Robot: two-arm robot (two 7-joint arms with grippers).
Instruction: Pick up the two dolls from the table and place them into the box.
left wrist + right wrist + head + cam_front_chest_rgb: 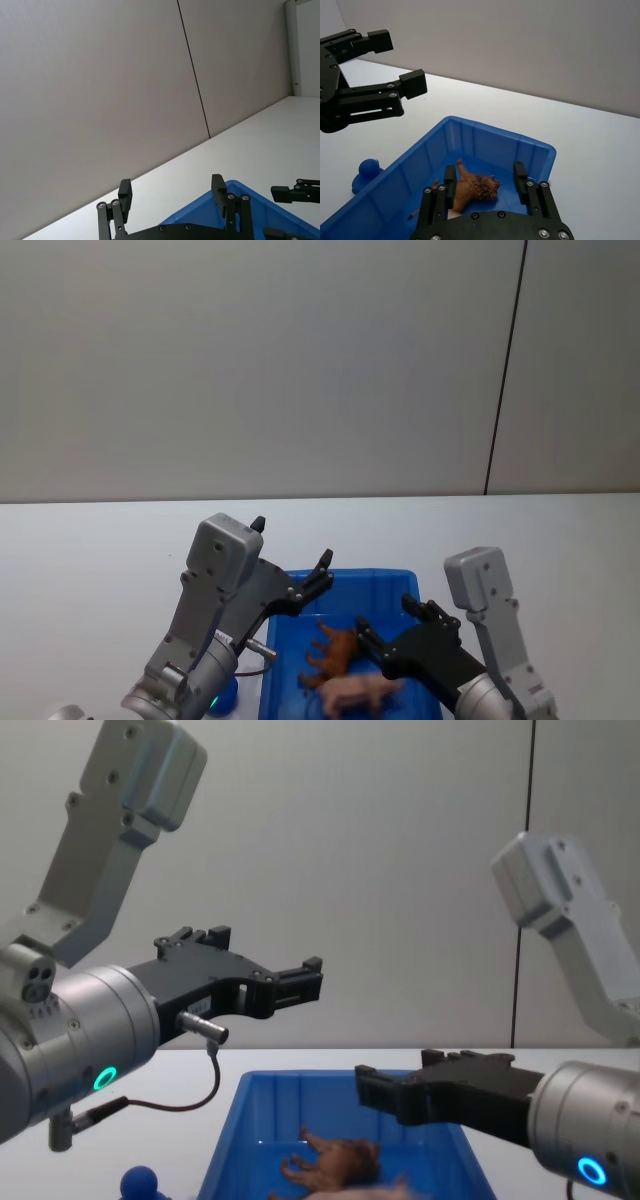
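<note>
Left gripper (292, 542) and right gripper (386, 612), both wide and empty, hover above the box (350, 573). Brown doll (338, 648) lies inside; blue doll (367, 170) stands outside its left wall.

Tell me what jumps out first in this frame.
A bright blue bin holds a brown shaggy animal doll and a pale pink figure. The right gripper hovers open over it, the left gripper open by its left rim; the blue doll stands on the table outside.
</note>
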